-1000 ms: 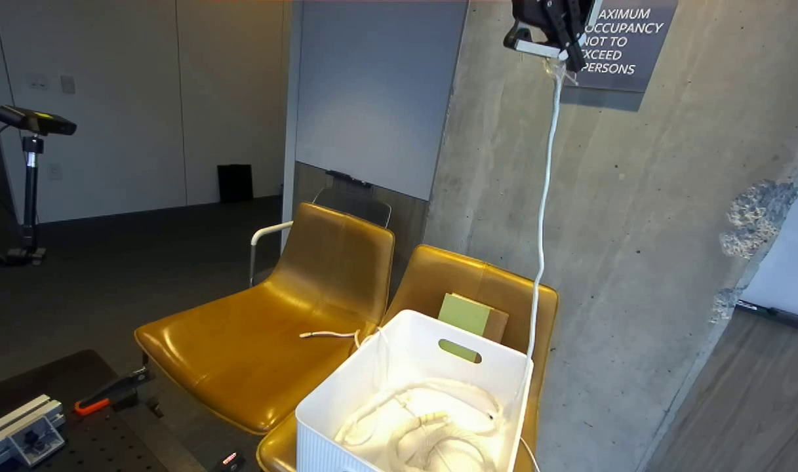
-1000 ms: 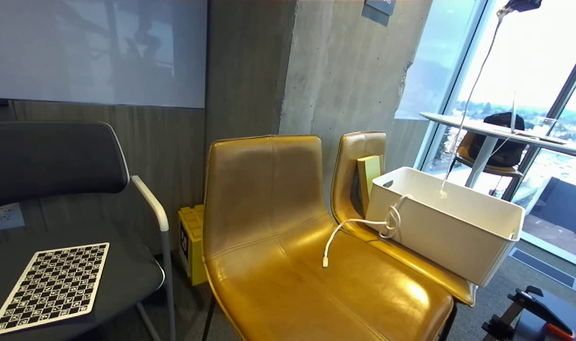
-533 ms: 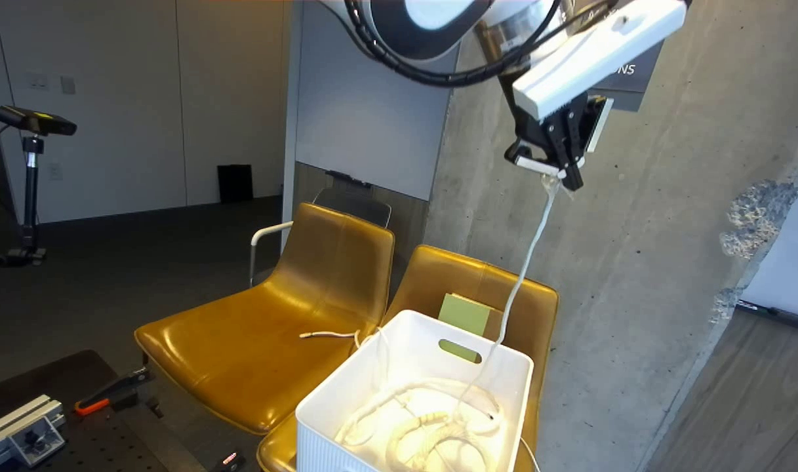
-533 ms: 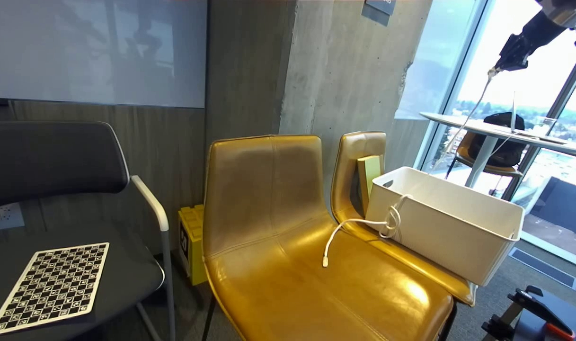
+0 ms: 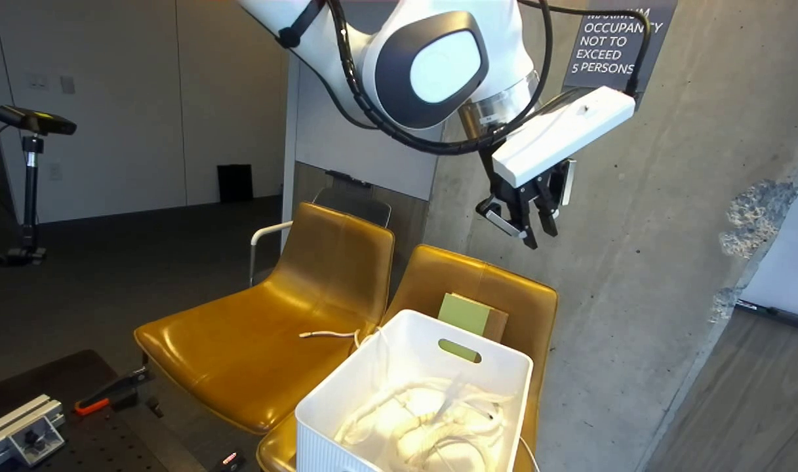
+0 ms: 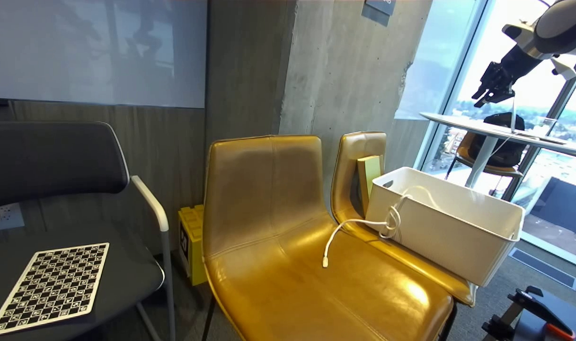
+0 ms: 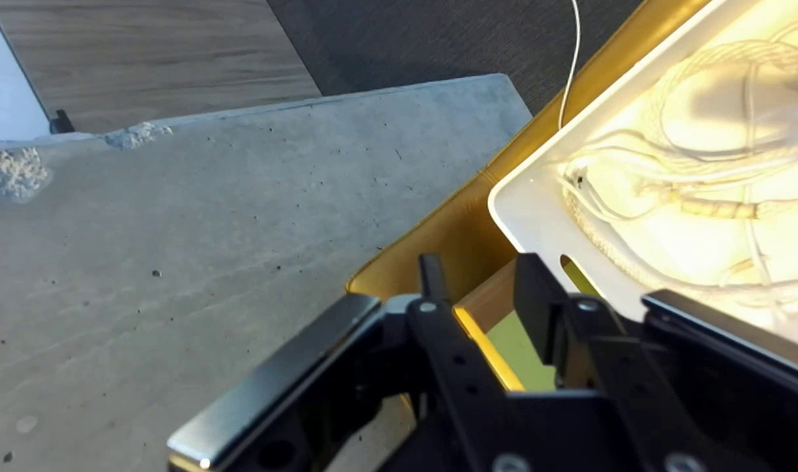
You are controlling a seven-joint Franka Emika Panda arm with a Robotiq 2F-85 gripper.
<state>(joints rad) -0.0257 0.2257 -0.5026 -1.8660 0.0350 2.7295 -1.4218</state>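
My gripper [image 5: 541,236] is open and empty, its two black fingers apart, high above the white box. It also shows in an exterior view [image 6: 477,100] and at the bottom of the wrist view [image 7: 480,269]. The white box [image 6: 439,232] stands on a tan chair; in the wrist view its corner [image 7: 526,200] is at right. Pale cables [image 5: 415,442] lie coiled inside the box, part of them blurred. They also show in the wrist view [image 7: 720,208]. A white cable [image 6: 349,221] hangs over the box's side, its end on the neighbouring chair seat.
A green-and-brown book [image 5: 463,313] leans between the box and the chair back. A second tan chair [image 6: 269,189] stands beside it. A concrete pillar [image 5: 608,275] rises behind. A dark chair [image 6: 56,161] holds a checkered board [image 6: 53,284]. A round table [image 6: 486,127] stands by the window.
My gripper has come down into view and opened. The white cable it held hanging has been let go and has dropped into the box, blurred in its fall.
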